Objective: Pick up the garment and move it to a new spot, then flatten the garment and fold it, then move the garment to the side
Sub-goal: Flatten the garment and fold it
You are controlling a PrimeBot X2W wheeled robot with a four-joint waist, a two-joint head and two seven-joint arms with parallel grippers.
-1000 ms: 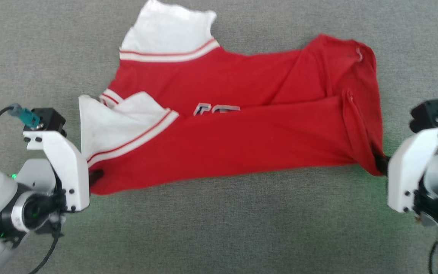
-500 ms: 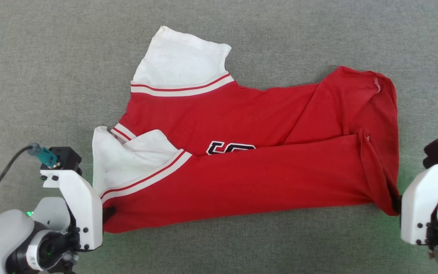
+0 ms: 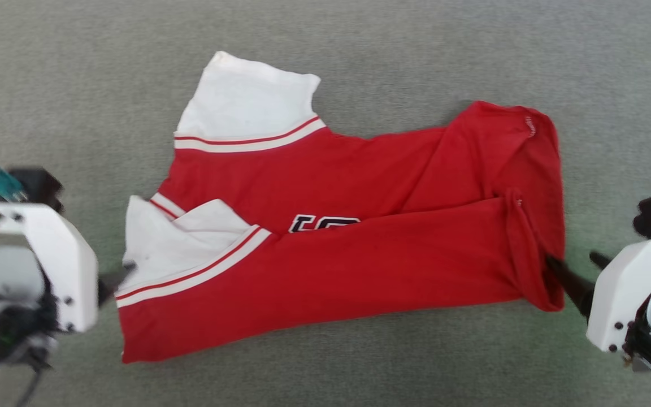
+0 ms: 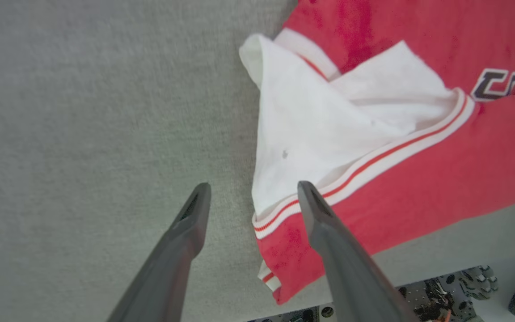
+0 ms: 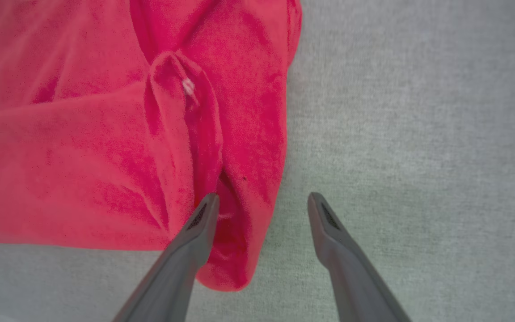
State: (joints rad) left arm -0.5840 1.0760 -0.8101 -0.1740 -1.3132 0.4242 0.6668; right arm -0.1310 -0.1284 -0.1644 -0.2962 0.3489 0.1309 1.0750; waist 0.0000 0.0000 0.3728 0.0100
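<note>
The garment (image 3: 359,265), a red jersey, lies across the grey surface, folded lengthwise with its near half laid over the far half. White sleeves with striped trim (image 3: 218,268) show at its left end, and part of the black lettering (image 3: 322,223) peeks out at the fold. My left gripper (image 3: 112,280) stands open at the garment's left edge; in the left wrist view my left gripper (image 4: 253,192) has the striped edge (image 4: 280,214) lying between its fingers, unheld. My right gripper (image 3: 571,261) is open at the garment's right end (image 5: 239,188), one finger (image 5: 204,214) over the cloth.
Grey felt-like surface (image 3: 325,373) spreads around the garment on all sides. In the left wrist view the surface's edge (image 4: 441,264) runs along the bottom right, with dark hardware (image 4: 445,295) below it.
Both grippers have opened and let go of the garment's near corners, which now rest on the surface. The left arm has risen slightly. The head camera has shifted.
</note>
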